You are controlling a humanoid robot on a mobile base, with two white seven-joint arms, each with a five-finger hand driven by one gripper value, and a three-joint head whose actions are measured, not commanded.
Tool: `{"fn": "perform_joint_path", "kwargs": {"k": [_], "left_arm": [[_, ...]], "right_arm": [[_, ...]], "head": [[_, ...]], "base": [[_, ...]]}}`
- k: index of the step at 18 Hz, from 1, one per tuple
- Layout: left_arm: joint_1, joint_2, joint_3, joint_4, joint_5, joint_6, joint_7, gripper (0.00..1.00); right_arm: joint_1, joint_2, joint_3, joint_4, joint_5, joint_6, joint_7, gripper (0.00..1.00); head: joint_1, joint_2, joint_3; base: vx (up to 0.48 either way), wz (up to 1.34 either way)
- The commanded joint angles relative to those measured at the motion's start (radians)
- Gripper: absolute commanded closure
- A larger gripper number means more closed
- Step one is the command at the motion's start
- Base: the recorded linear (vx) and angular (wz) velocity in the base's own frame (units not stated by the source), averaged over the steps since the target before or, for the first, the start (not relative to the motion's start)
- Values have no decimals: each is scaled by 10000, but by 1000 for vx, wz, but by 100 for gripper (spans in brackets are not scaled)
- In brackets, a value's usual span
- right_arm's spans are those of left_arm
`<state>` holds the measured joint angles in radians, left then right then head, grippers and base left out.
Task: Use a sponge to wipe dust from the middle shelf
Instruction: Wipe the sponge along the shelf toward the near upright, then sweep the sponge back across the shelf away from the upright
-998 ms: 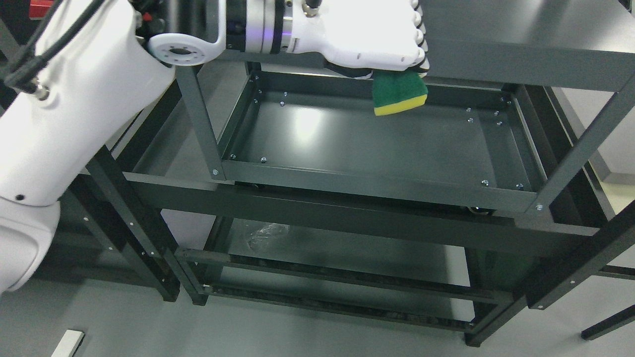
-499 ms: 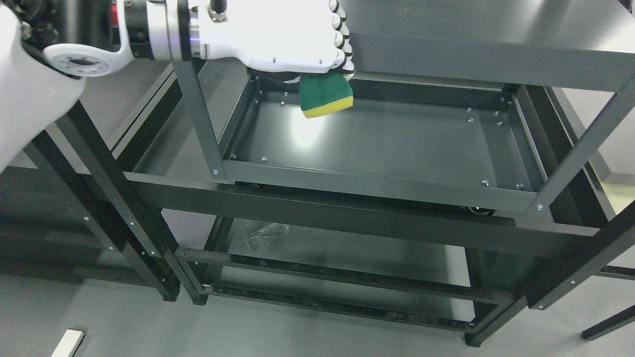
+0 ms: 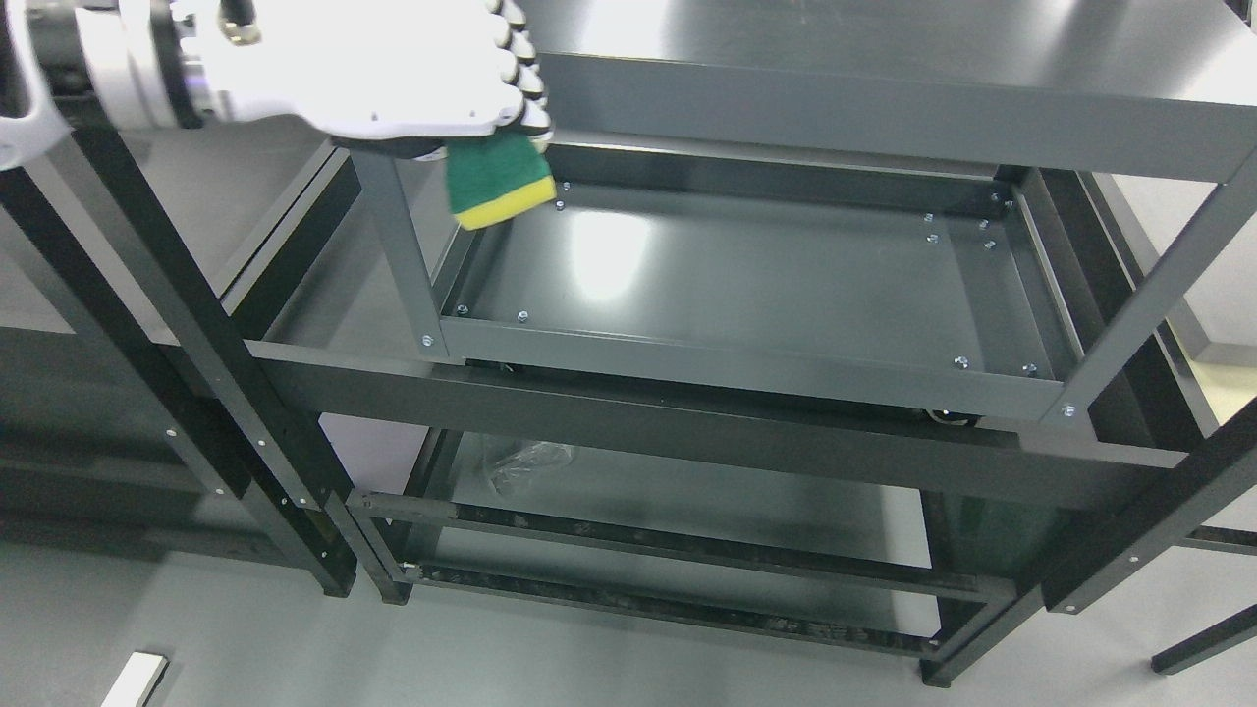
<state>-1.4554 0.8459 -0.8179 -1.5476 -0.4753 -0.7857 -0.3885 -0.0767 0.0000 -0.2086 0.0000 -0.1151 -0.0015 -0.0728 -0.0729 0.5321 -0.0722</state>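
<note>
My left hand (image 3: 491,118) comes in from the upper left, white and brightly lit, with its fingers curled over a green and yellow sponge (image 3: 498,181). The sponge hangs below the fingers, yellow side down, above the far left corner of the middle shelf (image 3: 746,285), beside the front left upright post (image 3: 398,245). I cannot tell whether the sponge touches the shelf surface. The middle shelf is a dark grey metal tray with a raised rim and small bolts at its corners. My right hand does not show.
The top shelf (image 3: 884,88) overhangs the far side of the middle shelf. A lower shelf (image 3: 687,491) holds a crumpled clear plastic piece (image 3: 520,462). A second dark rack (image 3: 177,324) stands at the left. A small white block (image 3: 133,679) lies on the floor.
My left hand has carried the sponge steadily leftward, from the far right-of-middle part of the middle shelf to its far left corner. The arm has drawn back out of the picture's left.
</note>
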Motion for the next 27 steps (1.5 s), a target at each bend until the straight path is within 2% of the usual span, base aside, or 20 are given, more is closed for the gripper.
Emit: {"fn": "perform_joint_path", "kwargs": {"k": [1,3,6,9,11,14,18,22,24,27], "left_arm": [[732,2858,1182,-616,411,3,19,100],[1191,3396,1656,-585,611,3,35,100],[1927,3765,2408,-524,688,3,35,100],[2267,3645,2671,-523,658,3,50,100],[2221,3247,2687,-508,627,3,50,100],[2007,2191,2672,-493,612,3,111,100],[1747,136,2549,-126,-14,3,112,100],[950,-2042,1845,870,-1088,3,112,100],[398,-3496,1644,1742,-1640,3,112,100],[-262,-5065,1339,3001,-2256,3,112,100]], "right_arm": [[0,-174,0,-174,0,721,8,0],[0,-174,0,-174,0,721,8,0],[0,-174,0,-174,0,721,8,0],[0,-174,0,-174,0,721,8,0],[0,-174,0,-174,0,721,8,0],[0,-174,0,-174,0,721,8,0],[0,-174,0,-174,0,721,-8,0],[0,-174,0,-174,0,736,8,0],[0,-174,0,-174,0,736,8,0],[0,-174,0,-174,0,736,8,0]], "head": [[0,0,0],[0,0,0],[0,0,0],[0,0,0],[0,0,0],[0,0,0],[0,0,0],[0,0,0],[0,0,0],[0,0,0]], "base": [[0,0],[0,0],[0,0],[0,0],[0,0],[0,0],[0,0],[0,0],[0,0],[0,0]]}}
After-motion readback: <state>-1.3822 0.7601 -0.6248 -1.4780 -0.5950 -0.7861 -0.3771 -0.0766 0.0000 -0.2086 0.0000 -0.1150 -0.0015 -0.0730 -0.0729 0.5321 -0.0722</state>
